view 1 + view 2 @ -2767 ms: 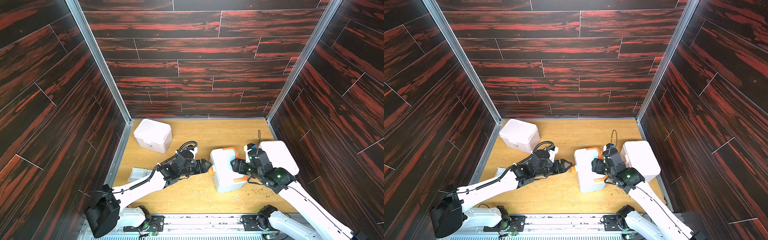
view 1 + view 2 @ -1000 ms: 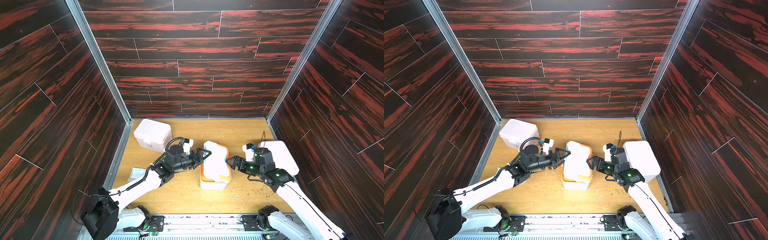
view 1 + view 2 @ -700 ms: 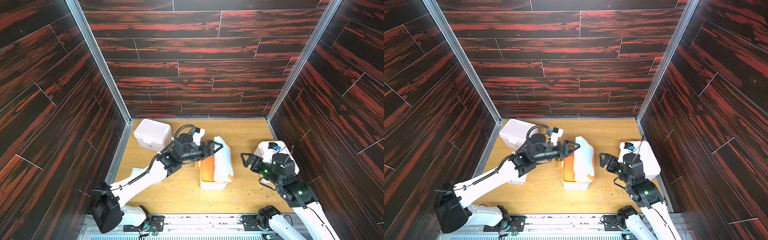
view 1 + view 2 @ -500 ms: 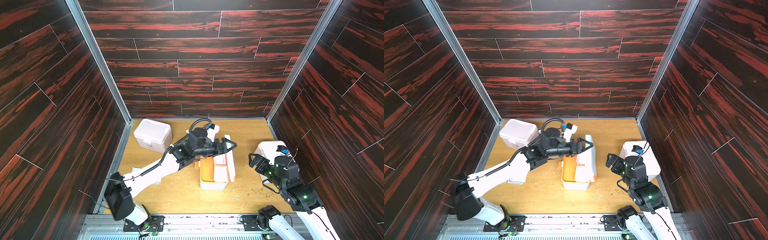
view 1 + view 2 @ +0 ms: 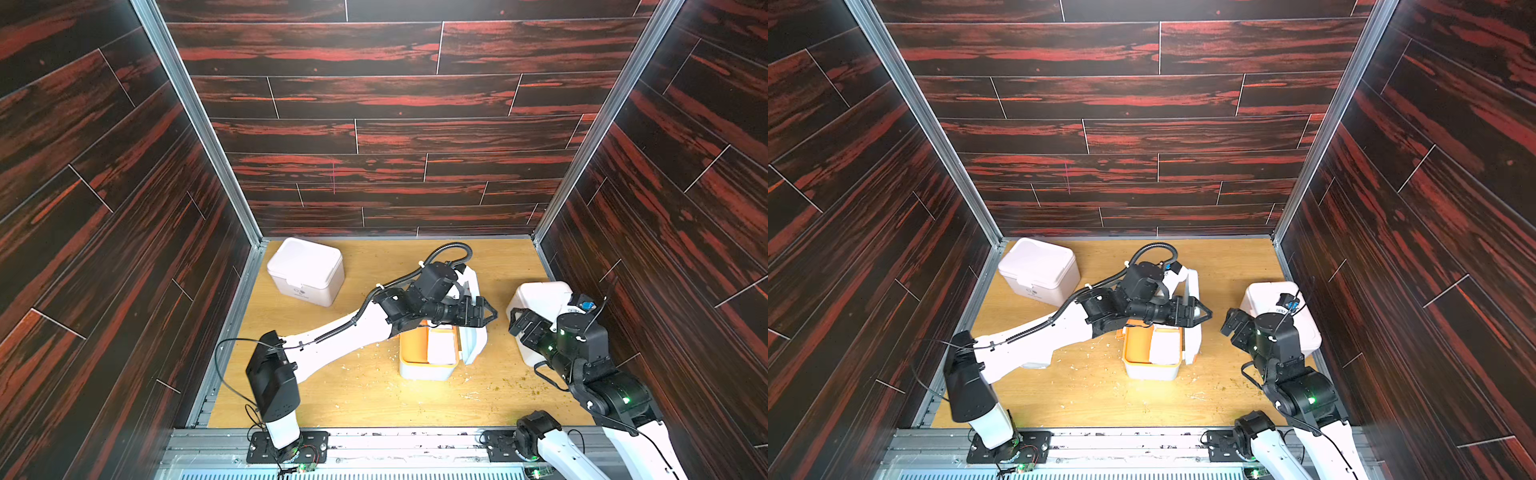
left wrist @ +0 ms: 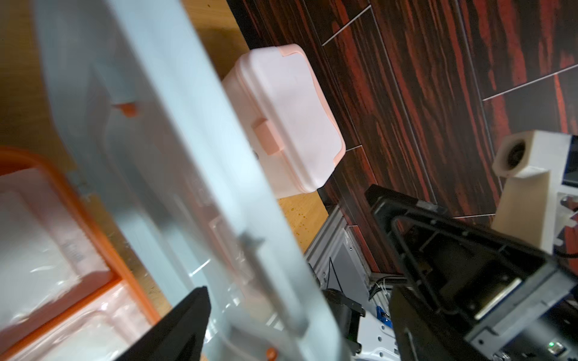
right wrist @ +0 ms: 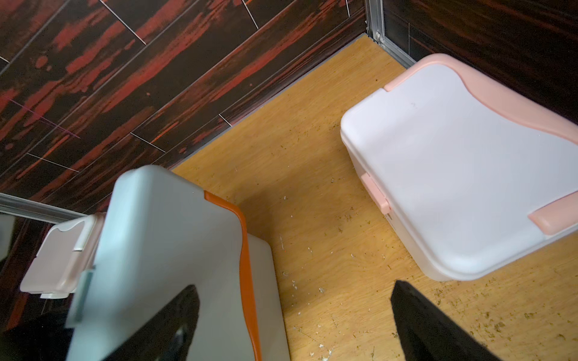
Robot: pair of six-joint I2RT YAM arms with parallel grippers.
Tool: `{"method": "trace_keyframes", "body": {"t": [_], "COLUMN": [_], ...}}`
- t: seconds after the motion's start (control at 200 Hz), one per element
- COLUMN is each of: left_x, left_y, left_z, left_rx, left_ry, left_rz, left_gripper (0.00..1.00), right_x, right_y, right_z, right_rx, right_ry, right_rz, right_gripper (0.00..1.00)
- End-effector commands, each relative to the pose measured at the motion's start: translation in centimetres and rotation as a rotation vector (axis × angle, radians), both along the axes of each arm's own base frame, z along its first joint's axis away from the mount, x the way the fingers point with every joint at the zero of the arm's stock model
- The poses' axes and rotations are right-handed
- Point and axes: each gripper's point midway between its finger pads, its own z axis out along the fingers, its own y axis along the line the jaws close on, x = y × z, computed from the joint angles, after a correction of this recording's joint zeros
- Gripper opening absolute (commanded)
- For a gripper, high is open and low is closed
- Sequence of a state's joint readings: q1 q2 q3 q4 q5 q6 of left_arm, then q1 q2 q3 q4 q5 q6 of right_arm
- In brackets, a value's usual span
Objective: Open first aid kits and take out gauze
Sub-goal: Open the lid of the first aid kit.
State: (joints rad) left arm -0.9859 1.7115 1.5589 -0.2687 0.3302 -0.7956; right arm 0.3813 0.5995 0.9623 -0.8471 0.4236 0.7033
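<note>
Tabletop (image 5: 374, 395): pale wood grain, littered with fine crumbs.
Open kit (image 5: 422, 370): mid-tabletop; a rounded box of pale plastic holding an orange tray (image 5: 413, 345).
Gauze (image 5: 441, 347): a flat white packet lying in the tray (crinkly and glossy in the left wrist view (image 6: 31, 259)).
Lid (image 5: 473, 345): a smooth blue-white slab with orange trim, standing nearly upright along the kit's right side.
Right claw (image 5: 519, 326): black fingers spread wide and holding nothing, above bare tabletop between the open kit and the right kit.
Left claw (image 5: 488, 314): fingers apart, straddling the lid's upper edge; the lid passes between them in the wrist view.
Right kit (image 5: 536, 299): closed, matte white with a pink latch and trim, beside the right wall.
Far kit (image 5: 305, 270): closed, pinkish white with rounded corners, in the far-left corner.
Walls (image 5: 374, 137): dark planks streaked with red.
</note>
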Motion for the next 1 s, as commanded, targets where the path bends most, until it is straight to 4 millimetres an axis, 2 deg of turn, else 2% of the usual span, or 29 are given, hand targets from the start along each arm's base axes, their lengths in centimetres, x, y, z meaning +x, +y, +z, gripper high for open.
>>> {"method": "trace_keyframes", "body": {"t": [0.0,0.115,0.24,0.4,0.491,0.596,0.686,0.836,0.941,0.996], "left_x": [0.0,-0.3,-0.4,0.5,1.1,1.8,2.4,2.6,2.4,2.3], "left_y": [3.0,4.9,7.3,11.4,13.4,14.9,15.8,16.1,15.7,15.6], "left_z": [3.4,3.1,1.8,-1.5,-3.6,-5.8,-7.5,-10.4,-12.1,-12.7], "left_rx": [-0.03,0.0,0.042,0.172,0.241,0.287,0.319,0.383,0.419,0.437], "left_ry": [-0.111,-0.141,-0.182,-0.212,-0.213,-0.194,-0.178,-0.139,-0.096,-0.081], "left_rz": [0.057,0.089,0.143,0.262,0.328,0.39,0.435,0.45,0.429,0.422], "left_gripper": [0.95,0.95,0.95,0.95,0.95,0.95,0.95,0.95,0.95,0.95], "right_x": [-0.4,-0.4,-0.5,-1.5,-1.5,-0.6,0.5,1.0,0.2,-0.1], "right_y": [-0.2,0.4,1.3,6.9,9.0,10.4,9.4,3.3,0.3,-0.1], "right_z": [0.5,1.1,2.5,5.2,4.9,2.9,0.5,-2.7,-3.5,-3.3], "right_rx": [0.001,0.005,-0.009,0.042,0.073,0.08,0.039,-0.112,-0.176,-0.177], "right_ry": [-0.007,-0.026,-0.071,-0.214,-0.184,-0.075,0.027,0.176,0.251,0.265], "right_rz": [-0.005,0.038,0.115,0.472,0.582,0.64,0.559,0.231,0.075,0.053], "right_gripper": [0.99,0.99,0.99,0.99,0.98,0.96,0.94,0.94,0.95,0.96]}}
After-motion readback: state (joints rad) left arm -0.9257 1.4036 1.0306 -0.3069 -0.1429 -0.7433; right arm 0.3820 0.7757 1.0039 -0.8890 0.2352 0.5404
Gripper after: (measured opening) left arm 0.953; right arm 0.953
